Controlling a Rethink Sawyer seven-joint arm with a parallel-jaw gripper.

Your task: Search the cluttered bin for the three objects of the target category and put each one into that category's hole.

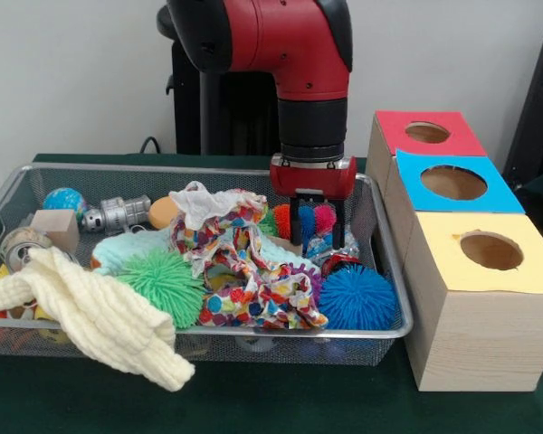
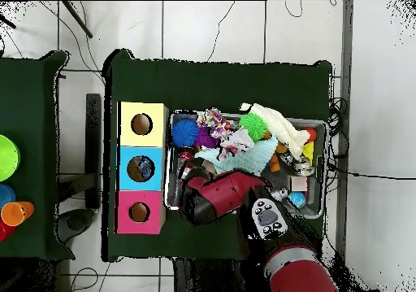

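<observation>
I'm looking into the wire bin [image 1: 387, 271], packed full: a blue spiky ball [image 1: 357, 297] at lower right of it, a green spiky ball [image 1: 166, 282] left of centre, and a small multicoloured spiky toy [image 1: 300, 220] just under my gripper [image 1: 318, 237]. The gripper hangs over the bin's right rear part, its dark fingers [image 1: 338, 226] down among the clutter beside that toy; I cannot tell how wide they stand or whether they have hold of anything. A polka-dot cloth [image 1: 249, 271] is heaped in the middle, a cream knitted cloth [image 1: 100, 316] drapes over the front left rim. At the right of the frame, on the green bench [image 1: 253, 402], three boxes stand in a row: yellow-topped box [image 1: 484, 298], blue-topped box [image 1: 452, 185], red-topped box [image 1: 427, 134], each with a round hole.
</observation>
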